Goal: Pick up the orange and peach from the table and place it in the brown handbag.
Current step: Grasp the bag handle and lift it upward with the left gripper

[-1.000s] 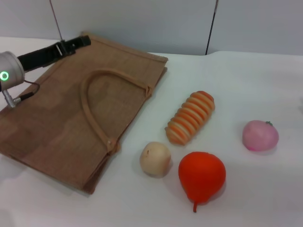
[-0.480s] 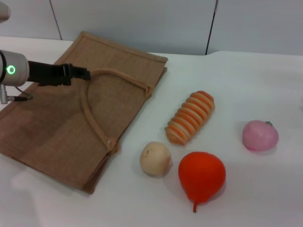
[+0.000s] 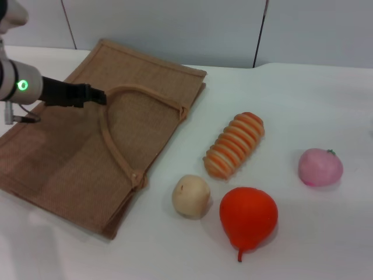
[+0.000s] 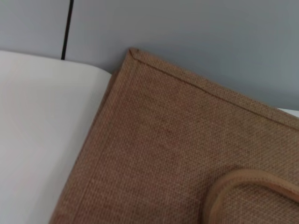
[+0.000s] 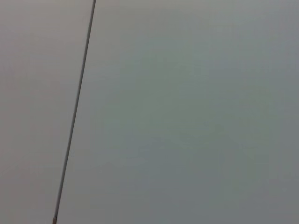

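White table bears flat brown handbag; left gripper above, jaws' state unclear.

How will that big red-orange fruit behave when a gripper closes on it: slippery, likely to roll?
The orange looks glossy, so the fingers may slip on it. Its rounded body tapering to a pointed stem suggests it would roll in a curve rather than straight if nudged. It lies near the beige ball, which a push might knock.
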Available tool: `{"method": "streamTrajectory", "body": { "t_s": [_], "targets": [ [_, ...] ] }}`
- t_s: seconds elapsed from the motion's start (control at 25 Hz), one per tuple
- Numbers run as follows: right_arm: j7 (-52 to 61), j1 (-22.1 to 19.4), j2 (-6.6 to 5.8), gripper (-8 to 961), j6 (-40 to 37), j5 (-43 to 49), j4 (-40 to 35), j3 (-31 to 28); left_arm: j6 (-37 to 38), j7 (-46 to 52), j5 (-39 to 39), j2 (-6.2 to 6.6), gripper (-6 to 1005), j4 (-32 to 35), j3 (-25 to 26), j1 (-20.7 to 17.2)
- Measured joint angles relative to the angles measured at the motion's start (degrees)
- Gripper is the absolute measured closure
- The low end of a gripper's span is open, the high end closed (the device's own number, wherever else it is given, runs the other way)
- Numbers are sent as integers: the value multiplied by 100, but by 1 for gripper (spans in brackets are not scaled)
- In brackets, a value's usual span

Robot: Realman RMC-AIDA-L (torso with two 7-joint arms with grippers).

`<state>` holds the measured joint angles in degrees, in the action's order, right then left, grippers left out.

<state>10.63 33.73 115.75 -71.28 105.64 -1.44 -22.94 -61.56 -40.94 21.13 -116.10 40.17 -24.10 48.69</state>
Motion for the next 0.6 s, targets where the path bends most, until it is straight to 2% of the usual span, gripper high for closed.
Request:
{"method": "streamTrajectory", "body": {
  "t_s": [0.16,0.4,0.6],
  "targets": [
    [1,10,0,119,0,0,9,0,412,-169,-39,1,371,-353,-93,130],
    [1,22,0,118,0,-2,17,0,1050,-213,-43,-12,367,-813,-590,230],
    [1,23,0,118,0,-8,27,0,1328,-259,-54,-17,368,-1002,-681,272]
  ]
}}
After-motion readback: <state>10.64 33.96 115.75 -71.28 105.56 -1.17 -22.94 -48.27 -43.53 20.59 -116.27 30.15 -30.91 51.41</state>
